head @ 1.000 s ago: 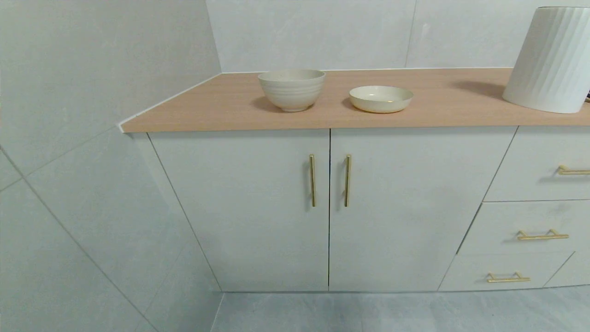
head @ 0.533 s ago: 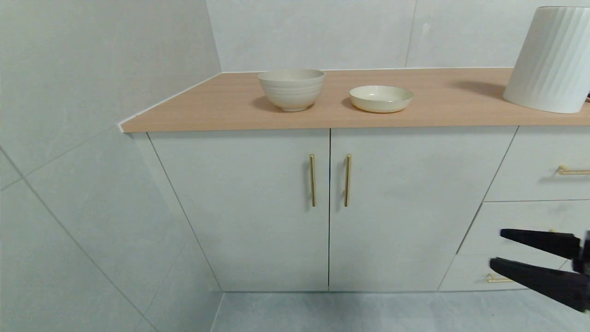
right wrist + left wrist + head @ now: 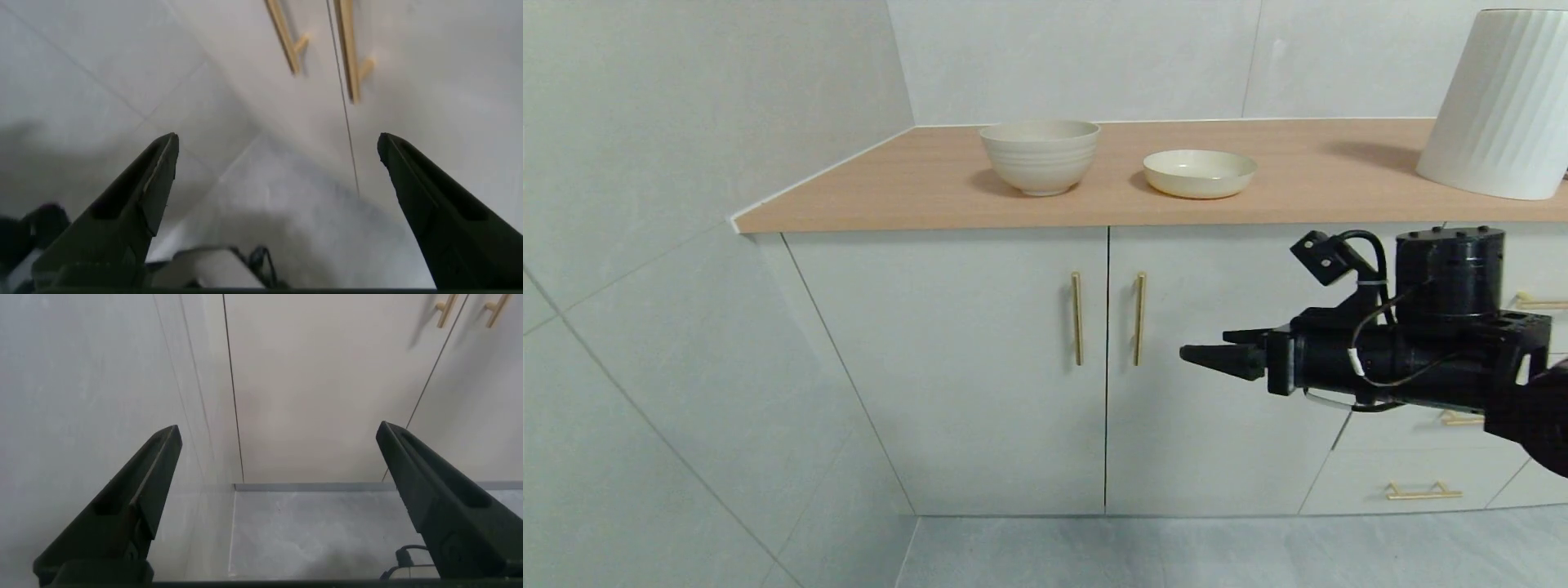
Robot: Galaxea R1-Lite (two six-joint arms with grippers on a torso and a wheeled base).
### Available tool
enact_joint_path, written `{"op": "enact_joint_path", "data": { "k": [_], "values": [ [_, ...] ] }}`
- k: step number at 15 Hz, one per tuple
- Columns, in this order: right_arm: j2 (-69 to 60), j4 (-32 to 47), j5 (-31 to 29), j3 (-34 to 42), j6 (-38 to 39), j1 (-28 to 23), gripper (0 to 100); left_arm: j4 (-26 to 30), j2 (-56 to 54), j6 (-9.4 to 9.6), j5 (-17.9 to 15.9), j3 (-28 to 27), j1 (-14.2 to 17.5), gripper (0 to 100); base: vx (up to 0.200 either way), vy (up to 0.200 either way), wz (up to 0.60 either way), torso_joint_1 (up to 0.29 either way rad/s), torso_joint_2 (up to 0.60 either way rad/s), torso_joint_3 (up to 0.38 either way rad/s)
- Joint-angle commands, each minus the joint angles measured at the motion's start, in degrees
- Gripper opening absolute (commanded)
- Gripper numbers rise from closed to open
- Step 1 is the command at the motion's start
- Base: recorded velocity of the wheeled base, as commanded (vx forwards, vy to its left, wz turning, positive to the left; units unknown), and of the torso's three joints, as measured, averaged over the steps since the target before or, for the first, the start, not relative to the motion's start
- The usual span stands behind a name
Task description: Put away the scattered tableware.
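A deep cream bowl (image 3: 1040,157) and a shallow cream dish (image 3: 1200,173) stand on the wooden counter (image 3: 915,192), the dish to the right of the bowl. Below them are two shut cabinet doors with gold handles (image 3: 1076,318) (image 3: 1139,318). My right gripper (image 3: 1207,345) hangs open in front of the right door, a little right of its handle and well below the dish. From its wrist, the right gripper (image 3: 276,143) faces both handles (image 3: 350,49). My left gripper (image 3: 279,429) is open well above the floor, facing the left door.
A tall white ribbed container (image 3: 1499,102) stands at the counter's right end. Drawers with gold handles (image 3: 1423,491) sit right of the doors. A tiled wall (image 3: 670,286) closes off the left side. Grey floor (image 3: 1176,555) lies below.
My right arm has moved left, from the lower right edge of my head view to in front of the right cabinet door. The bowl and dish have not moved.
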Motion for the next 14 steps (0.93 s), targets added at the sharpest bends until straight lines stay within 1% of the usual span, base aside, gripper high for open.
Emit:
{"op": "enact_joint_path", "data": {
  "k": [1,3,5,7,8,11,14],
  "values": [
    [9.23,-0.06,-0.01,-7.55,0.52,1.22,100,-0.01,0.0,-0.01,0.01,0.0,-0.02,100,0.0,0.0,0.0,0.0,0.0,0.0],
    [13.8,-0.32,-0.01,-11.68,1.31,1.39,100,-0.01,0.0,-0.01,0.01,0.0,-0.02,100,0.0,0.0,0.0,0.0,0.0,0.0],
    [15.91,-1.73,0.08,-13.44,2.98,2.1,100,-0.01,0.0,-0.01,0.01,0.0,0.07,100,0.0,0.0,0.0,0.0,0.0,0.0],
    [18.99,-8.05,-0.01,-13.53,3.42,2.45,100,-0.01,0.0,-0.01,0.01,0.0,-0.02,100,0.0,0.0,0.0,0.0,0.0,0.0],
    [19.87,-9.55,-0.01,-13.79,3.78,2.97,100,-0.01,0.0,-0.01,0.01,0.0,-0.02,100,0.0,0.0,0.0,0.0,0.0,0.0],
    [21.36,-10.25,-0.27,-15.72,4.13,3.59,100,-0.01,0.0,-0.01,0.01,0.0,-0.02,100,0.0,0.0,0.0,0.0,0.0,0.0],
    [22.59,-11.22,-2.73,-16.6,5.44,3.59,100,-0.01,0.0,-0.01,0.01,0.0,-0.02,100,0.0,0.0,0.0,0.0,0.0,0.0]
  ]
}}
